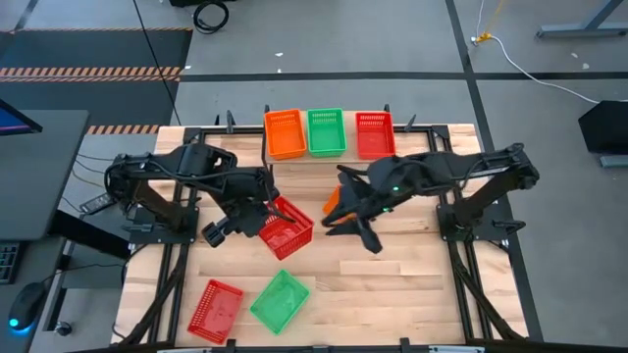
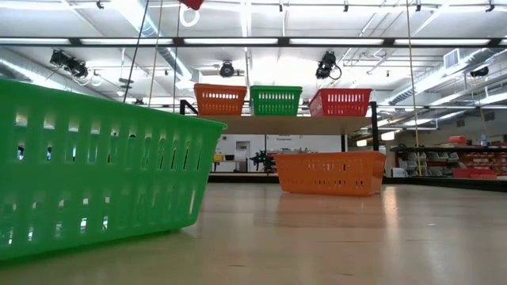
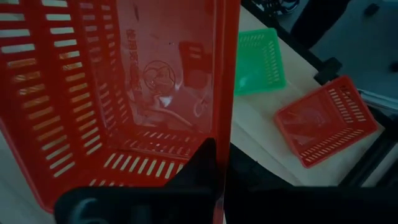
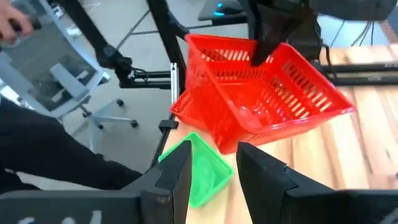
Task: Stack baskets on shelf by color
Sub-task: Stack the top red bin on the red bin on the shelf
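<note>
At mid-table the left gripper [image 1: 257, 218] pinches a red basket [image 1: 287, 227] by its rim; light, stiff mesh, probably flexing slightly; right gripper [image 4: 208, 165] half-open

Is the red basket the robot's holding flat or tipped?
Tipped. The left gripper pinches the red basket by its rim; in the right wrist view it hangs slanted, one corner low, above the table.

left claw [image 1: 267, 218] clamped, right claw [image 1: 339, 218] parted
</note>
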You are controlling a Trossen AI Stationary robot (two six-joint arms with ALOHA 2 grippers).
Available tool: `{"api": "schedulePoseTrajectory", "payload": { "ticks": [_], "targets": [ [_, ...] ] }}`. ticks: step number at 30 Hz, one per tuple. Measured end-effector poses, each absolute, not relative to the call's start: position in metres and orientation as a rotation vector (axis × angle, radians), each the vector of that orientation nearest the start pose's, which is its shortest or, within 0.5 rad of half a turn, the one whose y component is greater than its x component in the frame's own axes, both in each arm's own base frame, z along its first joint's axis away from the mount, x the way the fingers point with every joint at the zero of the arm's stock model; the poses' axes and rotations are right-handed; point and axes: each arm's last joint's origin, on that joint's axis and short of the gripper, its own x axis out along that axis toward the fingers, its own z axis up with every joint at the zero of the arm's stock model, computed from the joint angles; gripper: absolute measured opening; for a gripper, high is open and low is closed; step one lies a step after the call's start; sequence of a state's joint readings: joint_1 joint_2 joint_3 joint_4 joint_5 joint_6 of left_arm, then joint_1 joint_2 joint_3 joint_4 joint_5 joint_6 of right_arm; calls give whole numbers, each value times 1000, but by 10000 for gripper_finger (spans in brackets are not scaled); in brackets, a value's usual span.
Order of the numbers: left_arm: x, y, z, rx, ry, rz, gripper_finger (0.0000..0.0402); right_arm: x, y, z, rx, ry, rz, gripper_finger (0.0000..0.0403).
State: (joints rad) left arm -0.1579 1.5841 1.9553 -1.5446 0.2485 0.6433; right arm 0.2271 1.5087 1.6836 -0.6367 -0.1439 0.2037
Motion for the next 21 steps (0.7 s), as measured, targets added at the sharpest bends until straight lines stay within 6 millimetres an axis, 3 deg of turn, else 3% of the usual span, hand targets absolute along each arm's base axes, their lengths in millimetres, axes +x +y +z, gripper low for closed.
{"api": "schedulePoseTrajectory", "payload": {
  "ticks": [7, 15, 21],
  "targets": [
    [263, -44, 424, 509, 1018, -714, 8, 321, 81, 420, 260, 516, 392, 132],
    [265, -46, 422, 535, 1021, -738, 8, 322, 83, 433, 190, 377, 399, 134],
    [269, -46, 418, 535, 1035, -744, 9, 325, 82, 427, 137, 405, 385, 177]
  ]
}}
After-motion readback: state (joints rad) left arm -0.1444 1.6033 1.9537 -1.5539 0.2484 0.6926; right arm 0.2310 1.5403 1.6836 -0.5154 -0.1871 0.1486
